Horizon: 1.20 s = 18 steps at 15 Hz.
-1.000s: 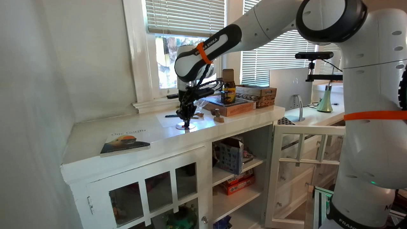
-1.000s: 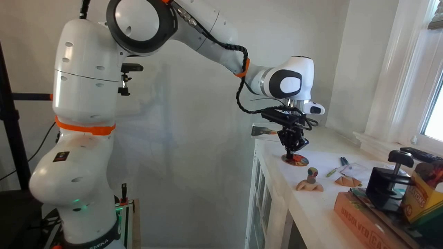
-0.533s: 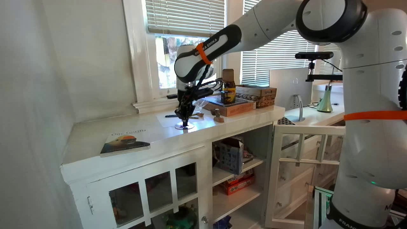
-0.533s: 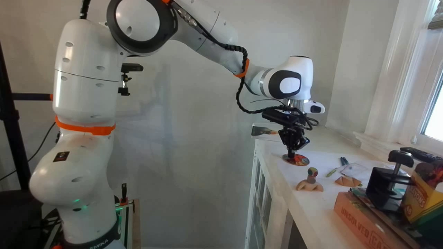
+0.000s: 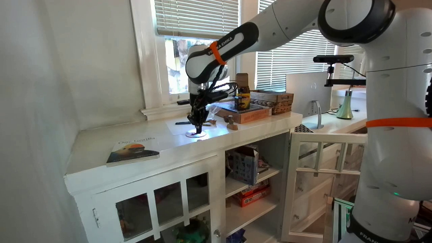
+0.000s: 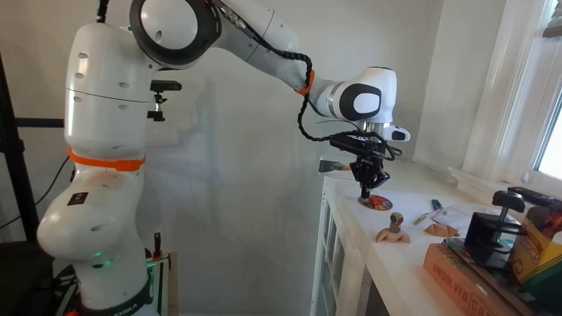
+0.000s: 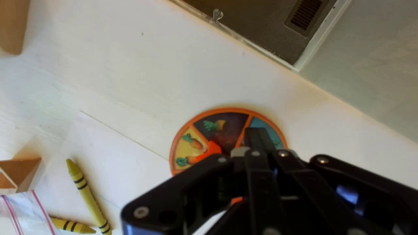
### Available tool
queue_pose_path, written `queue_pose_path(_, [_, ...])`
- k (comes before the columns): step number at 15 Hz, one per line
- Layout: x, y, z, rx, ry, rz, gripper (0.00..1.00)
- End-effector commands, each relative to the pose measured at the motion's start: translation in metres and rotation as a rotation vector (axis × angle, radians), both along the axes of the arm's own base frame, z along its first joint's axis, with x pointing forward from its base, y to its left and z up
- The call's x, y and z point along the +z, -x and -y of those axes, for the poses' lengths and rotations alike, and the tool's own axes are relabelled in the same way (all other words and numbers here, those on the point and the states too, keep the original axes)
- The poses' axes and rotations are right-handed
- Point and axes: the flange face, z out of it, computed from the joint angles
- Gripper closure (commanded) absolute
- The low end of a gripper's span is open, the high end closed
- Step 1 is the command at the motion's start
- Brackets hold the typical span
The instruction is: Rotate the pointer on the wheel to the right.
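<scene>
Blocking part of the wheel (image 7: 228,131) in wrist view, the end effector (image 7: 259,132), tips together, stands near crayons (image 7: 88,195).

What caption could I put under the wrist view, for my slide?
The hand over the colourful wheel, its red-orange pointer partly visible; two yellow crayons lie nearby.

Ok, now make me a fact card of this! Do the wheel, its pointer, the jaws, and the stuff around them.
wheel: round, orange rim, carrot pictures, lying flat
pointer: orange-red, partly hidden
jaws: close together, pointing down at the wheel; touching or not, I can't tell
yellow crayons: two show in the wrist view
crayon box: beside a black clamp
book: flat on the white cabinet top
</scene>
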Motion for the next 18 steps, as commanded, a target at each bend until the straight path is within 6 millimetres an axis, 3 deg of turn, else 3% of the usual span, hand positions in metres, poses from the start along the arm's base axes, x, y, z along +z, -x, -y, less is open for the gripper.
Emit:
queue_pose_path(1, [0.03,0.032,0.0,0.024,-0.003,-0.062,1.0])
queue_pose_path(2, [0.04,0.038,0.003,0.015,-0.003,-0.074,0.74])
queue_pose_path(3, [0.051,0.043,0.006,0.007,-0.009,-0.082,0.73])
queue_pose_path(12, [0.123,0.079,0.013,-0.13,-0.031,-0.124,0.06])
queue_pose_path(13, [0.127,0.081,0.013,-0.138,-0.029,-0.12,0.01])
queue_pose_path(18, [0.129,0.084,0.018,-0.123,-0.025,-0.123,0.0])
